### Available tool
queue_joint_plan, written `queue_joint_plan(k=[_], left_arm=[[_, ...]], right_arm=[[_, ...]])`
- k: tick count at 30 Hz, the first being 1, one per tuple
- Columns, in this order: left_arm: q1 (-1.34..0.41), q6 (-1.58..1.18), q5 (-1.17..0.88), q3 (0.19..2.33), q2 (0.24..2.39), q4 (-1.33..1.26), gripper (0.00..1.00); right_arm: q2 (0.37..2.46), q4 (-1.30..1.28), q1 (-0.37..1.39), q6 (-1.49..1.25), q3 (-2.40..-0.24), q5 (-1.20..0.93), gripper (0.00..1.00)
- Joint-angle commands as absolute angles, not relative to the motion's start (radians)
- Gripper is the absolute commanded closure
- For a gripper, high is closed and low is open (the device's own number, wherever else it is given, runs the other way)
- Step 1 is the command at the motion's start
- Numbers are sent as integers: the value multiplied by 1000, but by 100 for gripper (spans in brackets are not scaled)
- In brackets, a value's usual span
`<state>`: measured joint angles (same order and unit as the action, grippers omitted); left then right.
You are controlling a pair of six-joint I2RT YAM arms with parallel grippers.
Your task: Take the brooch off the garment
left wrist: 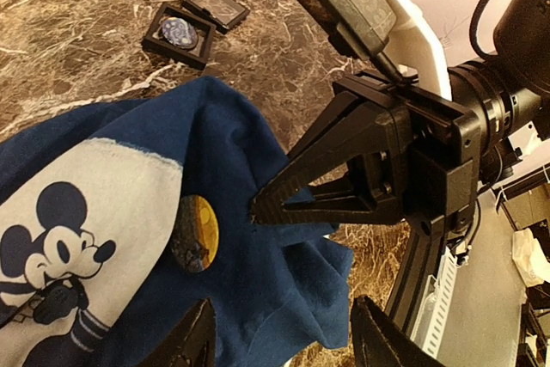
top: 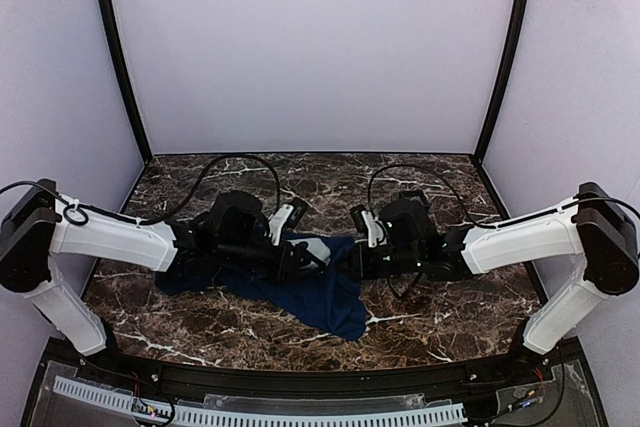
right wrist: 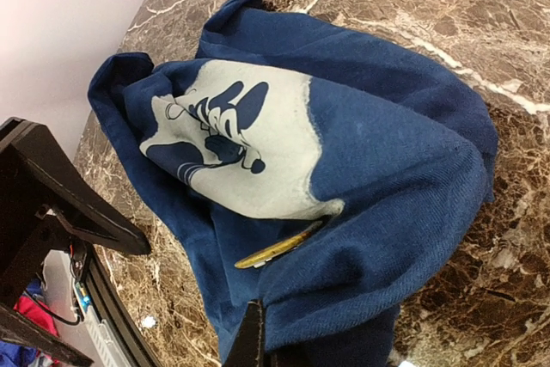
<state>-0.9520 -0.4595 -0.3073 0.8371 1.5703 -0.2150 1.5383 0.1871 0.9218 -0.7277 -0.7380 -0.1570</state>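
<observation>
— How far along?
— Barely begun, by the look of it. The brooch [left wrist: 196, 234] not off yet: pinned to the shirt [left wrist: 258, 152], nothing unfastened, nothing lifted clear.
— Starting from the left, then?
— First the left gripper [left wrist: 282, 320]: fingers apart, straddling the near fold of blue cloth, clamped on nothing. Next the pale cartoon print [left wrist: 129, 186], and just at its right edge the brooch, lying flat on the blue.
— And further right?
— Then the right gripper [left wrist: 256, 209]: tips together, pressed to a small pucker of cloth just beside the brooch. Looks like a pinch of fabric, not of the brooch itself.
— And the brooch's looks?
— Small round disc, golden-yellow with a darker picture on its face, glossy. From the right wrist, only a thin gold sliver tucked under a fold. Fastening hidden behind the cloth.
— Left to do?
— Nearly all of it: hold the cloth steady, get a grip on the disc, work the fastening loose, carry it off. Perhaps to one of the black trays [left wrist: 170, 54] on the table [left wrist: 69, 6] beyond the shirt, though only a guess.
— Risk?
— Slipping off so thin an edge, or dragging the soft shirt along.
</observation>
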Motion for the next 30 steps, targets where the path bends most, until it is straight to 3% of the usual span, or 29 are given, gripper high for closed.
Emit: queue_joint_plan(k=[1,6,14,30], left_arm=[[-958,-458,-375,875,1615,-265,45],[-958,-448,-375,896,1653,-251,49],[-957,-423,-268,934,1687,-168,67],[-959,-411,-216,976,1743,-112,70]], right_arm=[[1523,240,919,-714,-727,-174,100],[1523,242,919,-711,-729,-181,100],[1525,254,919,-707,-727,-199,100],[1523,266,919,-703,-723,-218,100]])
